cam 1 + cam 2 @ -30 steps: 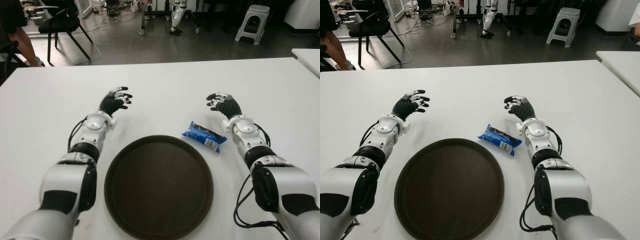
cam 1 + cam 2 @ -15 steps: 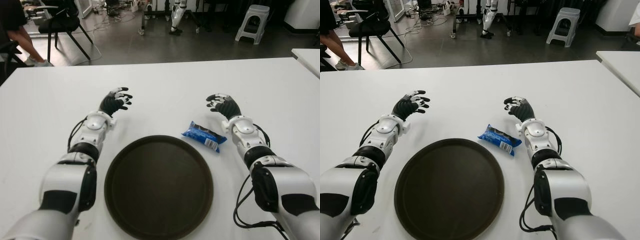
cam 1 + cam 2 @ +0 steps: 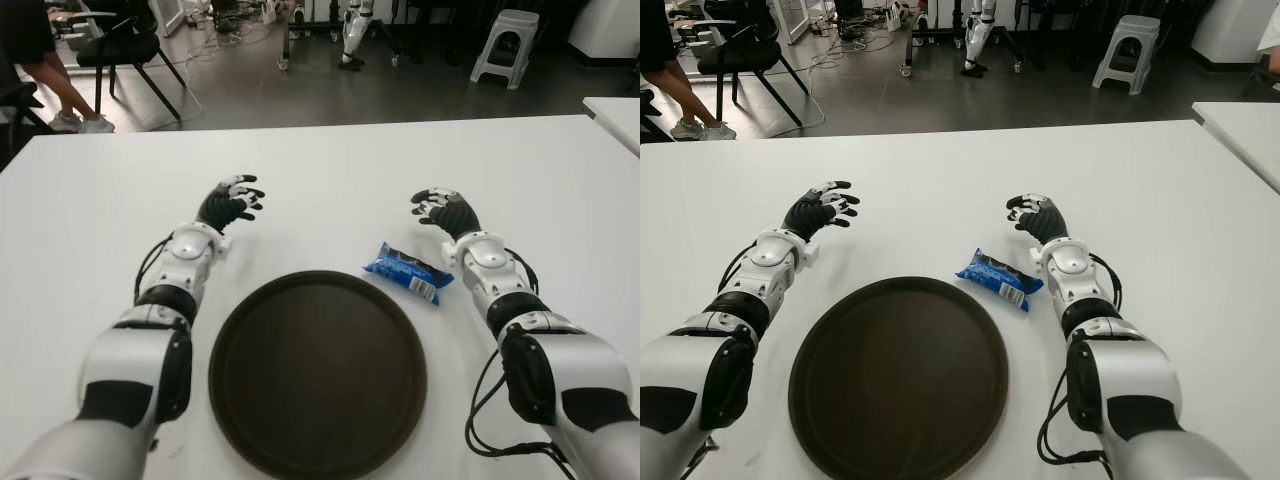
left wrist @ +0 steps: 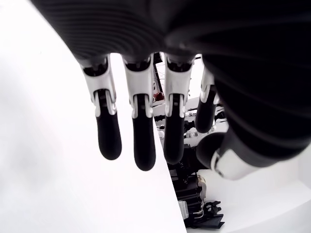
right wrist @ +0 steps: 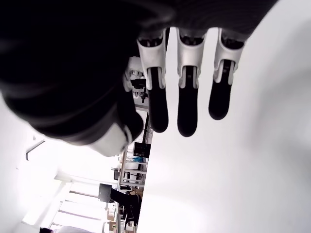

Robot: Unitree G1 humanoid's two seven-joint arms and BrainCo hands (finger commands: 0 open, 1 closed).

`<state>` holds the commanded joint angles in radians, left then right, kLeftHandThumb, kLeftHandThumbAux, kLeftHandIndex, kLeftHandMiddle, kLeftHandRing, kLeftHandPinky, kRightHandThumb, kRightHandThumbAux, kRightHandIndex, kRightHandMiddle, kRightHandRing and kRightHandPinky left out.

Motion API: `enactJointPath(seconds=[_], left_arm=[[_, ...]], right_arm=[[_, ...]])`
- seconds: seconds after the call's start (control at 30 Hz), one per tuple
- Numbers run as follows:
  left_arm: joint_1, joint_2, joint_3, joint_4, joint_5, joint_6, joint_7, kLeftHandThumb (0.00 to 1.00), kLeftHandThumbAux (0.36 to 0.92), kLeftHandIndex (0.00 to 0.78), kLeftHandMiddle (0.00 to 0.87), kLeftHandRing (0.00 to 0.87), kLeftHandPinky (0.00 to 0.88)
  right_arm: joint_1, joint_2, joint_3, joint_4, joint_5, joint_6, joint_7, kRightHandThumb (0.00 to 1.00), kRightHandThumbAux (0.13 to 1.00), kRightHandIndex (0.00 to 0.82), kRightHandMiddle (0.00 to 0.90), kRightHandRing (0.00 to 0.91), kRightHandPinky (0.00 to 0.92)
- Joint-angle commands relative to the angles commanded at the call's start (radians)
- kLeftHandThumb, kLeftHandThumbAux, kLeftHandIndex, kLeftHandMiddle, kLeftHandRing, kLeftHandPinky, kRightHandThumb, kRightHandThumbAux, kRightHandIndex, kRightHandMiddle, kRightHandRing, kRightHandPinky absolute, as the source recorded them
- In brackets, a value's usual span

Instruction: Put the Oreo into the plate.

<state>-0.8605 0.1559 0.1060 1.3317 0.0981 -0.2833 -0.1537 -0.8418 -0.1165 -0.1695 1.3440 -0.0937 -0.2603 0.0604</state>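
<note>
A blue Oreo packet [image 3: 407,272] lies flat on the white table [image 3: 330,180], just off the upper right rim of the round dark brown plate [image 3: 318,372]. My right hand [image 3: 440,207] hovers open a little beyond and to the right of the packet, fingers spread and holding nothing, as its wrist view [image 5: 182,97] confirms. On the other side my left hand [image 3: 232,198] is open above the table, beyond the plate's upper left rim. Its wrist view shows straight fingers [image 4: 138,131] with nothing in them.
A second white table's corner [image 3: 615,115] shows at the far right. Beyond the table's far edge are a black chair [image 3: 125,50], a person's legs [image 3: 60,95], a white stool [image 3: 505,45] and a robot's feet [image 3: 352,35] on the grey floor.
My right hand has drifted very slightly left, towards the packet. The person's legs at the upper left have shifted. The Oreo packet and plate have not moved.
</note>
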Motion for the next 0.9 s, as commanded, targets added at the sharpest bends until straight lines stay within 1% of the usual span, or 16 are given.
enactJointPath(seconds=[0.17, 0.4, 0.67, 0.9], left_arm=[[0.001, -0.001, 0.000, -0.001, 0.002, -0.001, 0.003, 0.098, 0.671, 0.224, 0.354, 0.368, 0.417], [0.003, -0.002, 0.003, -0.002, 0.000, -0.004, 0.002, 0.092, 0.668, 0.218, 0.347, 0.354, 0.395], [0.006, -0.001, 0.005, -0.003, 0.000, -0.011, -0.004, 0.062, 0.667, 0.219, 0.341, 0.353, 0.389], [0.007, 0.001, -0.001, -0.004, 0.006, -0.015, -0.002, 0.040, 0.659, 0.227, 0.349, 0.362, 0.397]], right_arm=[[0.001, -0.001, 0.001, 0.000, -0.002, -0.001, 0.002, 0.680, 0.725, 0.406, 0.329, 0.322, 0.311], [0.001, -0.001, 0.004, -0.001, -0.004, -0.004, 0.003, 0.678, 0.725, 0.405, 0.324, 0.315, 0.308], [0.001, 0.001, 0.003, -0.003, -0.003, -0.010, -0.005, 0.678, 0.726, 0.406, 0.318, 0.309, 0.303], [0.003, -0.003, 0.003, -0.007, -0.002, -0.032, -0.002, 0.668, 0.732, 0.404, 0.330, 0.302, 0.271]])
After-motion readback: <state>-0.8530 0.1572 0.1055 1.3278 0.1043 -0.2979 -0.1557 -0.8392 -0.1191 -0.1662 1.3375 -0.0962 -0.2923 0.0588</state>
